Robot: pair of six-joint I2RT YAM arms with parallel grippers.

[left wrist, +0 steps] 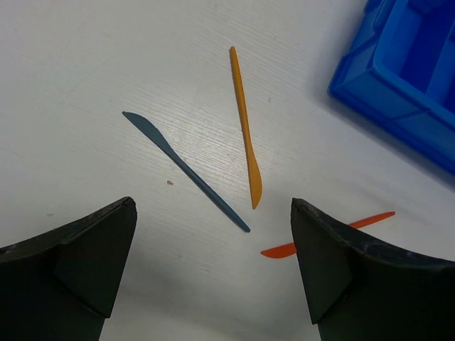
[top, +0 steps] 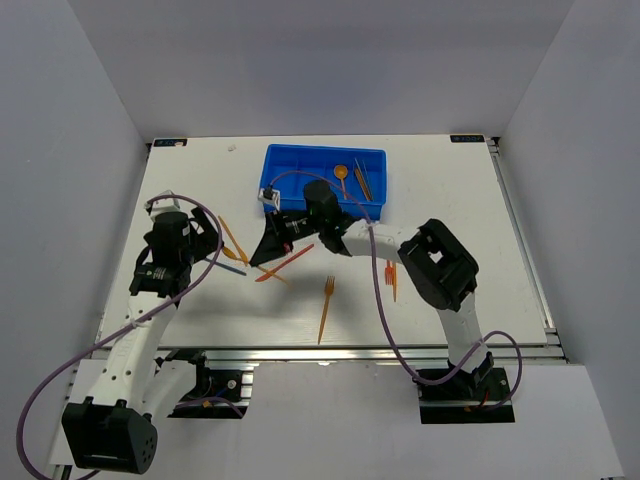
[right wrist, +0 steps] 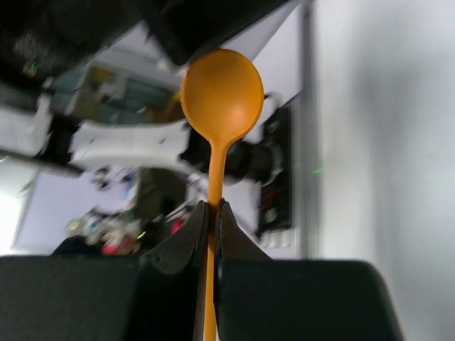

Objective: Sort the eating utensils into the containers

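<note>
Fork (top: 325, 312) on table (top: 200, 175), before tray (top: 290, 168)

This is a robotics lab test cell. Two white-and-black jointed robot arms, the left (top: 135, 345) and the right (top: 460, 325), are bolted to a silver aluminium extrusion rail (top: 330, 351) at the edge of a bare white work table (top: 450, 190). Plain grey panel walls (top: 330, 60) box the table in. Loose purple cables (top: 384, 318) trail along the arms. The right wrist view shows a blurred clutter of equipment (right wrist: 114, 92) behind.

Blue knife (left wrist: 186, 171) beside orange knife (left wrist: 245, 128); tray (left wrist: 398, 92) nearby.
</note>
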